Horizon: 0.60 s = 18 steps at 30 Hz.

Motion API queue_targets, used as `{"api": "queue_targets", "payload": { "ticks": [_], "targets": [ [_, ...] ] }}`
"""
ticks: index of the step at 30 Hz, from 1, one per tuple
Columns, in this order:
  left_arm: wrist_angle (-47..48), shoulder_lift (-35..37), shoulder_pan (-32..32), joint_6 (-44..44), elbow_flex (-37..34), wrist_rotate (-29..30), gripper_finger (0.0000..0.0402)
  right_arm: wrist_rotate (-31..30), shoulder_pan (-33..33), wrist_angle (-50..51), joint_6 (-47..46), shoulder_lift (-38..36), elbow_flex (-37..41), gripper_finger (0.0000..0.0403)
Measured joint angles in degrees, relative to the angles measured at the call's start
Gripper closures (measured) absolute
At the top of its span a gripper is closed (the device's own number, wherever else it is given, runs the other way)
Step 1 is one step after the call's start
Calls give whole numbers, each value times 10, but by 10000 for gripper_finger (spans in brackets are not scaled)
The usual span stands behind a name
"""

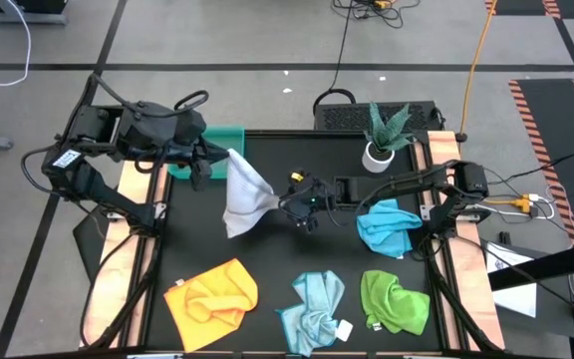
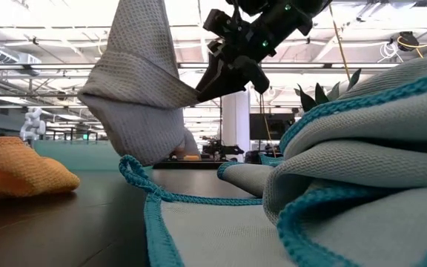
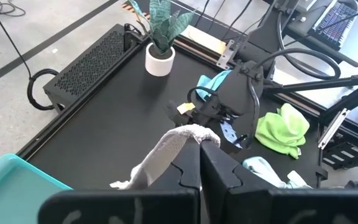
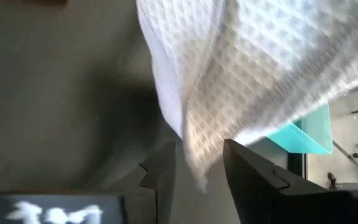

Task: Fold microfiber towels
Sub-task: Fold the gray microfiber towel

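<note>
The white-grey towel point(image 1: 242, 194) hangs in the air over the middle of the table, between my two grippers. My left gripper point(image 1: 210, 158) is shut on its top corner, in front of the teal tray point(image 1: 219, 138). My right gripper point(image 1: 285, 204) comes from the right and is closing on the towel's right-hand side corner. Four more towels lie crumpled on the table: yellow-orange point(image 1: 212, 294), pale blue point(image 1: 317, 304), green point(image 1: 395, 302) and bright blue point(image 1: 387, 227). My left gripper pinches the towel's top corner point(image 3: 182, 138) between its two shut fingers, slanting down from the table's left. The towel hangs below it in loose folds; I cannot tell whether its lower end point(image 1: 232, 229) touches the table. My right gripper has the towel's right-hand side corner point(image 2: 193, 93) between its fingertips, coming from the table's right and slanting down. The bunched corner point(image 4: 199, 155) only partly fills the narrow gap between the fingers point(image 4: 247, 174). That corner is lifted clear of the table.
A potted plant point(image 1: 387, 135) stands at the far right of the table, and a black box point(image 1: 367, 115) sits behind the far edge. In the low view the pale blue towel point(image 2: 325, 178) fills the foreground. Bare dark tabletop point(image 1: 297, 254) lies under the hanging towel.
</note>
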State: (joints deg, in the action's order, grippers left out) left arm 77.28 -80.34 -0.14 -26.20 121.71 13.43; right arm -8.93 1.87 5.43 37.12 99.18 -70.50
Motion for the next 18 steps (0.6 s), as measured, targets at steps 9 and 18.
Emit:
{"api": "queue_targets", "payload": {
  "ticks": [9, 18],
  "targets": [
    [-7, 0, 0, -3, 0, 0, 402, 0, 3, 0, -8, 0, 0, 394],
    [-10, 0, 0, -2, 0, 3, 401, -18, -1, 62, -72, -60, -12, 402]
  ]
}}
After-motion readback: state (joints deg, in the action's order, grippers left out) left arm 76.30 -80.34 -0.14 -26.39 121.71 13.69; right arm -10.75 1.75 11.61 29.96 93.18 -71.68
